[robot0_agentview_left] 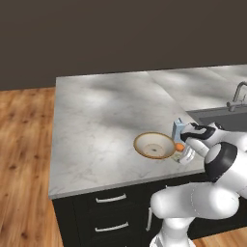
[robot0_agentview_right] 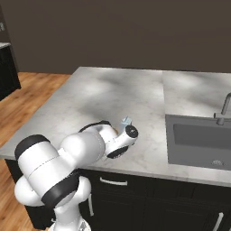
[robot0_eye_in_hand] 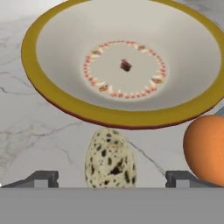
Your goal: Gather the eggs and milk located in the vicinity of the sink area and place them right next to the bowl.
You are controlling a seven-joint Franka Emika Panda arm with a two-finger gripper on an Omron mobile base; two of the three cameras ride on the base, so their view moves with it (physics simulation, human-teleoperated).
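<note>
The cream bowl [robot0_eye_in_hand: 43, 83] with its golden-brown rim sits on the counter just beyond my gripper [robot0_eye_in_hand: 112, 179]. The gripper is open, and the pale speckled egg [robot0_eye_in_hand: 110, 159] stands on the counter between its wide-apart fingertips [robot0_eye_in_hand: 41, 178], touching neither. To its right, close by the bowl's rim, lies the orange-brown egg [robot0_eye_in_hand: 205, 148]. From the left base view, the bowl [robot0_agentview_left: 144, 140] is near the counter's front edge, with the orange egg [robot0_agentview_left: 179, 146], the light blue milk carton [robot0_agentview_left: 178, 128] and my gripper [robot0_agentview_left: 185, 155] right beside it. Behind my arm, the carton's top [robot0_agentview_right: 126, 121] peeks out.
The dark grey sink [robot0_agentview_right: 198, 140] with its metal tap [robot0_agentview_right: 224, 108] is set into the counter to the right. The marble counter [robot0_agentview_left: 96, 120] stretches away left and back. Its front edge runs just below the bowl, above black drawers [robot0_agentview_left: 111, 198].
</note>
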